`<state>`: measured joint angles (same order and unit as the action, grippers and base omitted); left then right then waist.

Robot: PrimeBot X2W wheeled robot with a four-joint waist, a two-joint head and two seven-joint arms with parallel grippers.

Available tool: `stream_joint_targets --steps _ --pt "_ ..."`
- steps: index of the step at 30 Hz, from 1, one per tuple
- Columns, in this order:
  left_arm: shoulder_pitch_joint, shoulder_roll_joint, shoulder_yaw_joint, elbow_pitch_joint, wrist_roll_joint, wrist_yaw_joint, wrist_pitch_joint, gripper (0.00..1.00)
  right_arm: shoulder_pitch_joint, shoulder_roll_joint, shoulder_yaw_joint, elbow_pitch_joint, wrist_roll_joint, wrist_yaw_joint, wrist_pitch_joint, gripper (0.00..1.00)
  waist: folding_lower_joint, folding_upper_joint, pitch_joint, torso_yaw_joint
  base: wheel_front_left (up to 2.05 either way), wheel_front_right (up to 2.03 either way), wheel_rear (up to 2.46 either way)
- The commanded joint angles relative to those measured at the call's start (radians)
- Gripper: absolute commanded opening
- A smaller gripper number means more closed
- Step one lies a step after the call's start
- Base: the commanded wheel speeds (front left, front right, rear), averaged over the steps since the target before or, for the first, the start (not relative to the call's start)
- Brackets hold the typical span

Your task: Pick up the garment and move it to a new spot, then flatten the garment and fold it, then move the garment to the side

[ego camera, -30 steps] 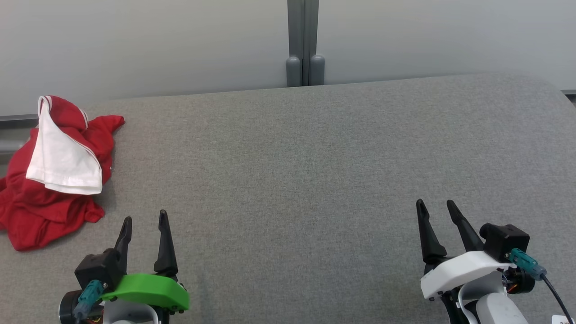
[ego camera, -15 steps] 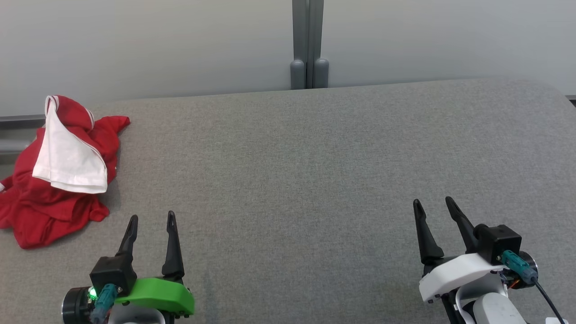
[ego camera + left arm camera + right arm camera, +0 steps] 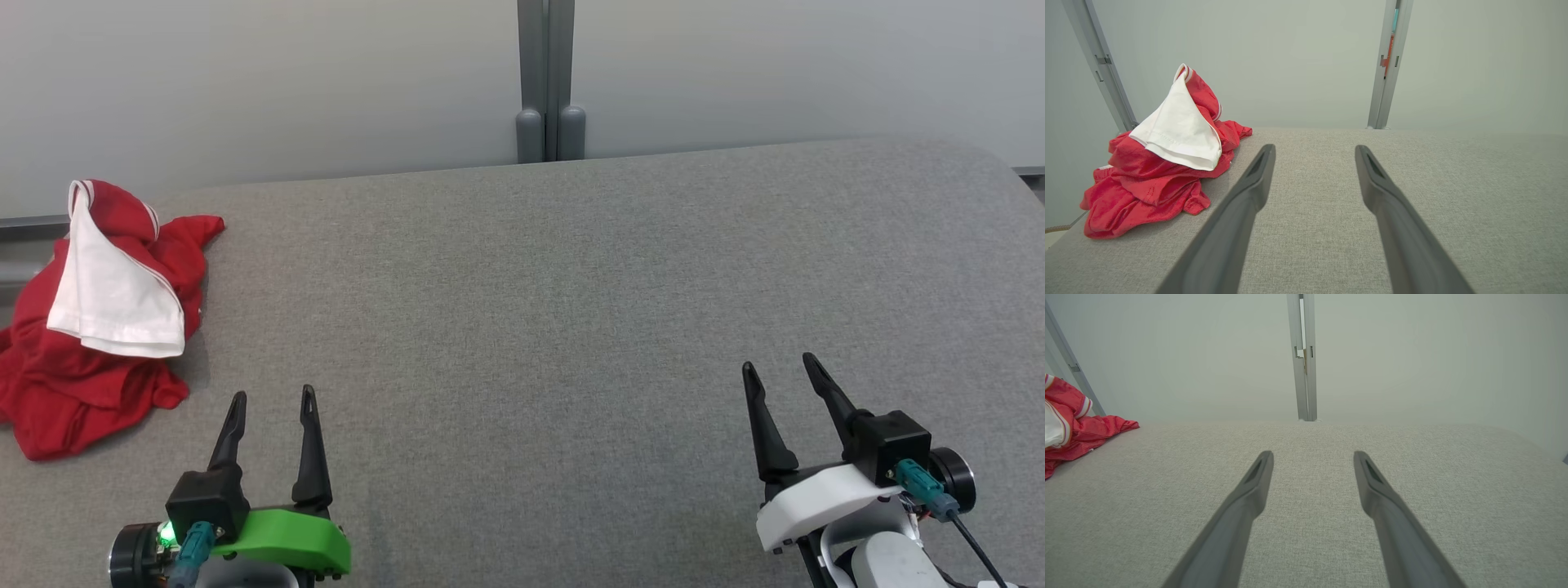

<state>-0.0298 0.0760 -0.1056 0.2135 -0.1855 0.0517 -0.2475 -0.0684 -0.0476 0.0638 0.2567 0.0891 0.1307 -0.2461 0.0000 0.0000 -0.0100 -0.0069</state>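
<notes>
Head view: the red-and-white garment (image 3: 98, 327) lies crumpled at the grey table's (image 3: 531, 286) far left edge, so my left gripper (image 3: 273, 394), the nearer one, sits spread and empty. Left wrist: the heap's off to the left, untouched. Right wrist: my right gripper (image 3: 1312, 455) is open too, holding nothing, well apart from it.

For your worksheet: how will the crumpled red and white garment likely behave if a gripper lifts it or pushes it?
Probably floppy: the garment lies in soft crumpled folds, so it should drape when lifted. Likely light: the fabric looks thin. A push would probably bunch it rather than slide it, as the grey cloth surface looks textured.
</notes>
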Motion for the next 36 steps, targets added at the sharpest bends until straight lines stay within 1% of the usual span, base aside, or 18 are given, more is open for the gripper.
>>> stream_joint_targets --steps 1,3,7,20,23,25,29,36 --pt "0.018 -0.003 0.007 0.002 -0.004 -0.01 -0.008 1.0 -0.001 -0.004 0.0 -0.005 -0.02 0.0 -0.009 1.0 0.0 0.0 0.0 0.0 0.0 0.0 0.0" --pt "0.018 -0.009 0.014 0.005 -0.009 -0.021 -0.013 1.0 0.001 -0.004 0.003 -0.008 -0.019 0.0 -0.014 1.0 0.0 0.0 -0.001 0.0 0.0 0.0 0.0" --pt "0.015 -0.013 0.019 0.009 0.014 -0.032 -0.018 1.0 0.002 -0.005 0.008 -0.009 -0.035 0.0 -0.02 1.0 0.0 0.0 -0.002 0.0 0.0 0.0 0.0" --pt "0.018 -0.021 0.034 0.011 0.034 -0.042 -0.017 1.0 0.014 -0.004 0.01 -0.018 -0.033 0.0 -0.02 1.0 0.0 0.0 -0.005 0.012 0.0 0.0 0.0" --pt "0.019 -0.022 0.034 0.014 0.037 -0.04 -0.017 1.0 0.022 -0.004 0.007 -0.021 -0.033 0.0 -0.02 1.0 0.0 0.0 -0.009 0.027 0.0 0.0 0.0" --pt "0.018 -0.022 0.036 0.015 0.037 -0.039 -0.017 1.0 0.025 -0.004 0.002 -0.023 -0.035 0.0 -0.02 1.0 0.0 0.0 -0.011 0.047 0.0 0.0 0.0" --pt "0.017 -0.023 0.039 0.016 0.041 -0.036 -0.017 1.0 0.035 -0.004 -0.003 -0.032 -0.03 0.0 -0.02 1.0 0.0 0.0 -0.011 0.108 0.0 0.0 0.0" --pt "0.023 -0.024 0.052 0.017 0.046 -0.037 -0.017 1.0 0.044 -0.004 -0.004 -0.038 -0.012 0.0 -0.02 1.0 0.0 0.0 -0.009 0.253 0.0 0.0 0.0"
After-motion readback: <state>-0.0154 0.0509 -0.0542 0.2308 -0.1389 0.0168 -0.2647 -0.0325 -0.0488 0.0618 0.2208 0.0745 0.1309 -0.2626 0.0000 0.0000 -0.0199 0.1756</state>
